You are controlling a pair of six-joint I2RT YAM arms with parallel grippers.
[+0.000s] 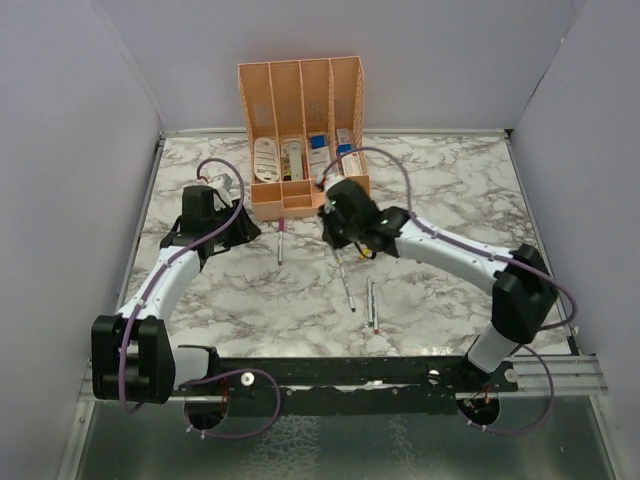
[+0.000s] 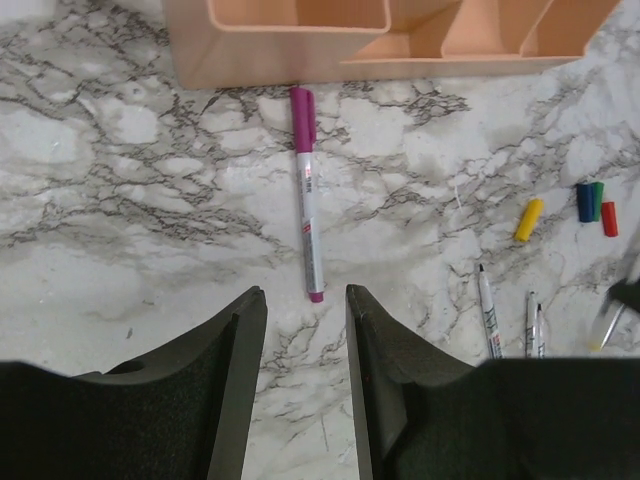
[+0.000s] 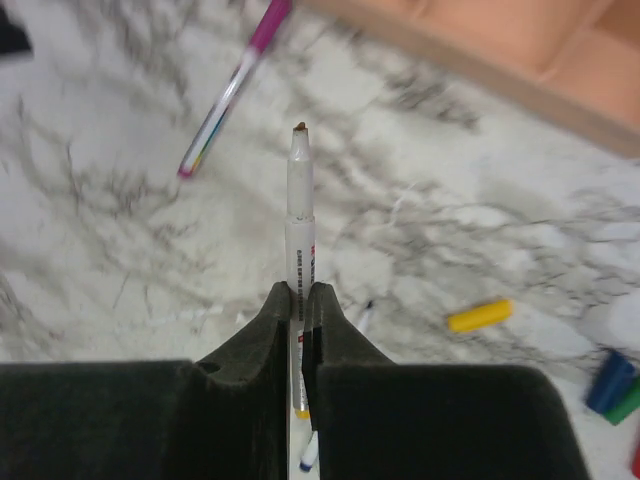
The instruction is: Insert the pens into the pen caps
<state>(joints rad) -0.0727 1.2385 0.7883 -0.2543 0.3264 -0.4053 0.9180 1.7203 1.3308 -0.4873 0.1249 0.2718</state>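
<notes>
My right gripper [image 3: 302, 290] is shut on a silver pen [image 3: 300, 200] with a yellow rear end, held above the table with its bare tip pointing forward. The yellow cap [image 3: 480, 316] lies on the table to its right, with the dark blue cap [image 3: 608, 380] and green cap [image 3: 628, 398] further right. My left gripper [image 2: 303, 292] is open and empty just short of a pen that wears the purple cap [image 2: 307, 190]. The left wrist view also shows the yellow cap [image 2: 529, 219], blue cap [image 2: 583, 201], green cap [image 2: 597, 198], red cap [image 2: 609, 218] and three uncapped pens [image 2: 488, 315].
The orange organiser [image 1: 300, 130] with white and blue stationery stands at the back centre, close behind both grippers [image 1: 335, 215]. Three loose pens [image 1: 346, 285] lie on the marble table toward the near edge. White walls stand on both sides.
</notes>
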